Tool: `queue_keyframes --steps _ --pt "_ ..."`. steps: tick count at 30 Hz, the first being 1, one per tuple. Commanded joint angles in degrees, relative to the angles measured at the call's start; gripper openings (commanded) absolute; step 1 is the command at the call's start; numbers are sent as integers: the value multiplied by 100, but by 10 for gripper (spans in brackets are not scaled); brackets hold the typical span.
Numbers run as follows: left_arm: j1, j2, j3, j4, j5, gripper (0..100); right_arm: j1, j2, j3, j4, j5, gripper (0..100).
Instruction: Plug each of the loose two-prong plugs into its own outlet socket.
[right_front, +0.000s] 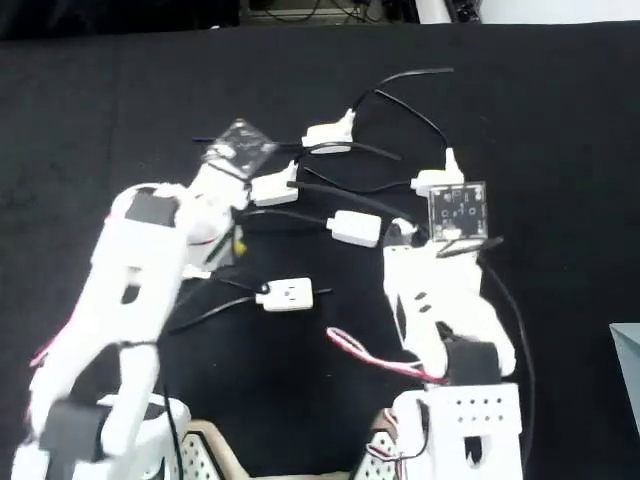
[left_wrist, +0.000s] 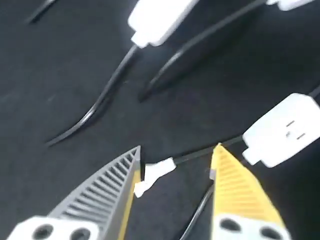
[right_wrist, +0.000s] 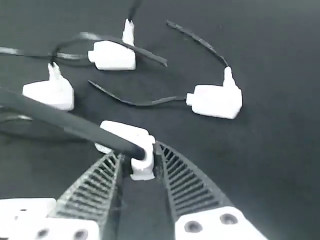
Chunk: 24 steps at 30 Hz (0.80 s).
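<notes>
On black counter (right_front: 560, 150), right hand (right_wrist: 141, 159) clamped on white plastic plug (right_wrist: 142, 169) (just beside white rectangular socket block (right_front: 355, 228)), left hand (left_wrist: 177, 152) spread wide astride thin black cord (left_wrist: 196, 154), near white two-slot outlet socket (left_wrist: 287, 131)

Mid table (right_front: 560, 100): outlet socket (right_front: 287, 293) nearest arm bases, btwn both arms. Behind it, twd right arm, plug (right_front: 355, 228) sits clamped in right pincer (right_wrist: 140, 155). Farther back: left block (right_front: 275, 185), rear plug (right_front: 330, 135), right block (right_front: 437, 182). Left pincer (left_wrist: 177, 149), tips apart, straddles a cable (left_wrist: 200, 152).
</notes>
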Motion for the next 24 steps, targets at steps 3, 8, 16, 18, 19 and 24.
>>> queue_keyframes --steps 3,8,16,18,19,24 --pt "567 1178 -936 79 -62 238 519 725 -690 -88 44 12" --pt "1156 1635 -1121 70 -62 238 747 1218 -927 -88 44 12" --pt "1815 1714 -1182 -255 149 234 747 1332 -945 -97 44 12" --pt "1701 1785 -1279 -791 527 234 747 1332 -945 -97 44 12" --pt "1622 1837 -1323 -1037 633 234 747 1332 -945 -97 44 12" --pt "1411 2514 -1648 -1697 316 239 756 1332 -945 -97 35 12"
